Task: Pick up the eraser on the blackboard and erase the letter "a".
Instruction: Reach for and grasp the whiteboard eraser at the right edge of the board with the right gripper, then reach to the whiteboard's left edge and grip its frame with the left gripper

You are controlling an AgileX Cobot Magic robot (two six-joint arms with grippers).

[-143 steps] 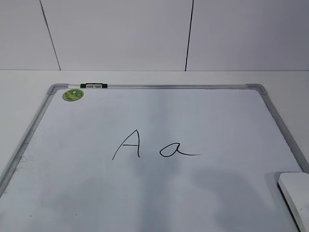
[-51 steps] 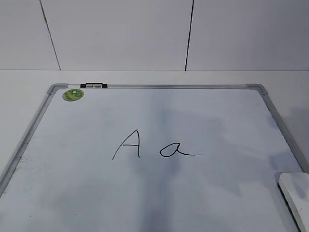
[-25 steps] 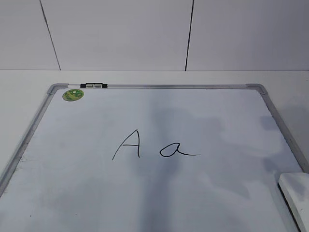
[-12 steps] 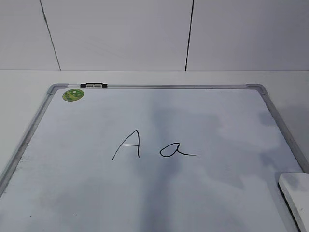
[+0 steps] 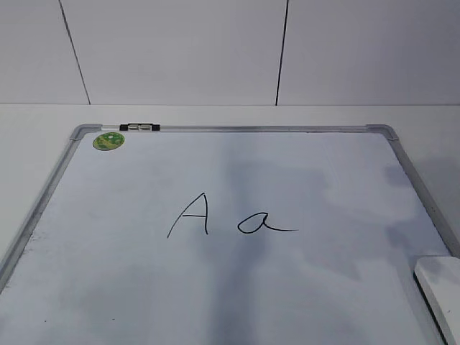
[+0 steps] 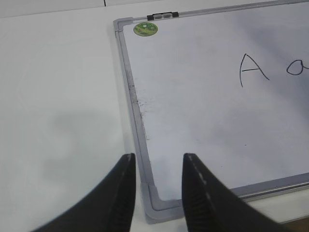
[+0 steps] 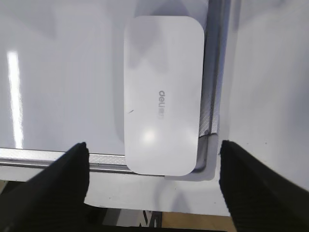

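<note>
From the exterior view, the blackboard (image 5: 215,287) lies flat on the white table (image 5: 36,122). It carries a capital "A" (image 5: 190,214) and, just to its right, the letter "a" (image 5: 264,223) with its long tail stroke. A round green sticker (image 5: 108,141) sits in the far left corner, beside a small black-and-silver clip (image 5: 139,127) on the frame. The eraser (image 5: 440,287) shows only as a white block at the lower right edge, partly cut off. Neither of my hands appears here.

My left wrist view shows my left hand (image 6: 157,162) hovering over the board's near left corner, its two dark fingers (image 6: 193,179) parted and holding nothing. The blackboard (image 6: 203,121) stretches away from it, with the sticker (image 6: 145,29) and clip (image 6: 163,15) at the far corner, the "A" (image 6: 252,70) in full and the "a" (image 6: 298,67) cut by the right edge. The eraser is outside this view.

My right wrist view looks straight down on the eraser (image 7: 161,94), whole here, with a small grey mark on its top. It lies against the frame at the corner of the blackboard (image 7: 63,87), overlapping the frame's lower rail. My right hand (image 7: 153,164) hangs above it, fingers (image 7: 72,169) spread wide to either side, not touching it.

Against the exterior frame half a second ago, nothing on the board has moved; only the faint shadows over the right side have shifted slightly.
</note>
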